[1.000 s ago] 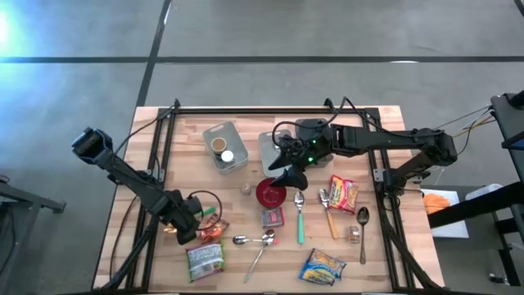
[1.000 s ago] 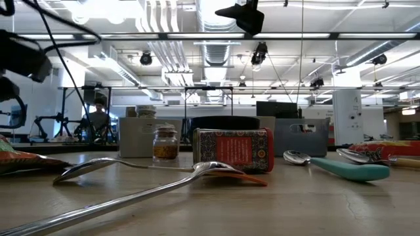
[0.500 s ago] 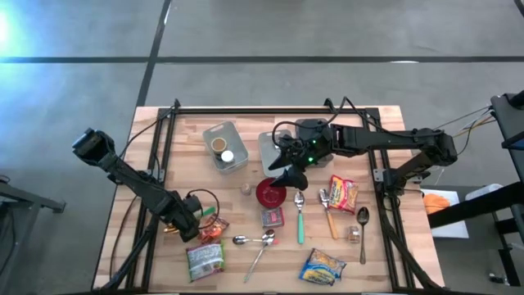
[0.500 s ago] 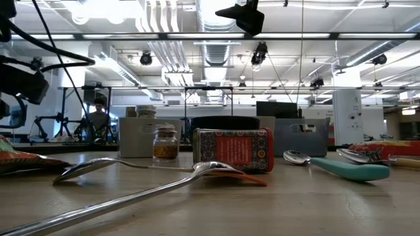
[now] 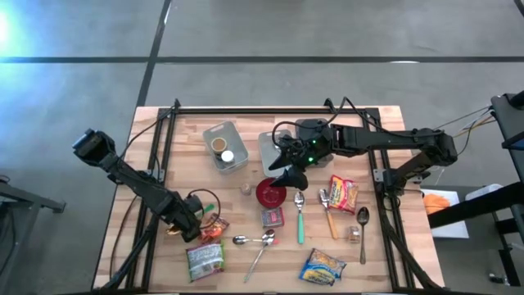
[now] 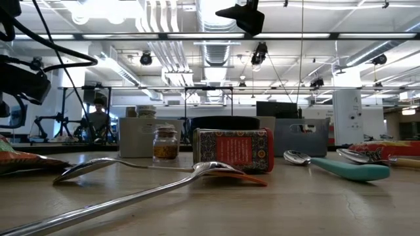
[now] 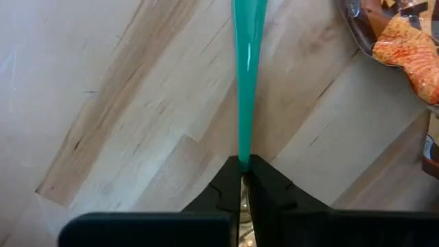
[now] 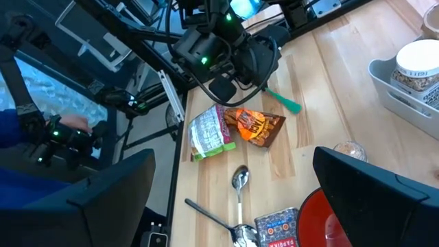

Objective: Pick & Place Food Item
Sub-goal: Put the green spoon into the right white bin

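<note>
While the left gripper (image 7: pixel 241 165) pinches a teal handle (image 7: pixel 247 75) (its far end cut off), the right gripper (image 5: pixel 288 175) hangs wide open.

My table (image 5: pixel 377 254) is pale butcher-block wood, matt, with visible grain and joints. My left fingers (image 7: pixel 230 189) are matt black plastic, pinched on a smooth, glossy teal plastic handle (image 7: pixel 245 82). Near them lie a crinkly, glossy orange foil snack packet (image 8: pixel 252 125) and a shiny green-and-white wrapper (image 8: pixel 208 131). The long steel spoons (image 6: pixel 131 190) are polished and mirror-bright. The red bowl (image 5: pixel 269 193) looks smooth and glossy, and the grey bin (image 5: pixel 226 146) dull plastic.
</note>
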Action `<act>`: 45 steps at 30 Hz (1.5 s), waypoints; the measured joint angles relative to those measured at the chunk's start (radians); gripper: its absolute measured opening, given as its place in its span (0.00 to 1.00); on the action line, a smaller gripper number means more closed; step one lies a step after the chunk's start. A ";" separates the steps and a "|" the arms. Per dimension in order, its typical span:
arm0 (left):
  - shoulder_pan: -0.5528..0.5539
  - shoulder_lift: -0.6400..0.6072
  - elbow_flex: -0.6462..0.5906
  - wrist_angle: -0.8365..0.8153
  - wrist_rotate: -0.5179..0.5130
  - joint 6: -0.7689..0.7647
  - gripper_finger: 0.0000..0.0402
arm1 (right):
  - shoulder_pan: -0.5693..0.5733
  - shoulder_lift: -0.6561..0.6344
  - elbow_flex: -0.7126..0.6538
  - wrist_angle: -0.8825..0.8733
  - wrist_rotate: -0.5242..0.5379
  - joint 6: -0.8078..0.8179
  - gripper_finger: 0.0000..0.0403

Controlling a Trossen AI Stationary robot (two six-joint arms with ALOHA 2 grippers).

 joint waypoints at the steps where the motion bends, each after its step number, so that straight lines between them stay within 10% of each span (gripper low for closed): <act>1: 0.001 -0.004 0.000 0.004 0.003 0.004 0.03 | 0.000 0.000 0.000 0.000 0.000 0.000 0.97; 12: 0.088 -0.101 0.111 0.025 0.013 0.011 0.00 | 0.008 0.000 0.000 -0.002 0.012 -0.212 0.97; 24: 0.417 -0.263 0.226 0.279 0.090 0.149 0.00 | 0.030 0.011 0.000 -0.007 0.011 -0.411 0.97; 45: 0.761 -0.086 0.270 0.550 0.704 0.162 0.00 | 0.037 0.041 0.064 -0.171 0.197 -0.868 0.97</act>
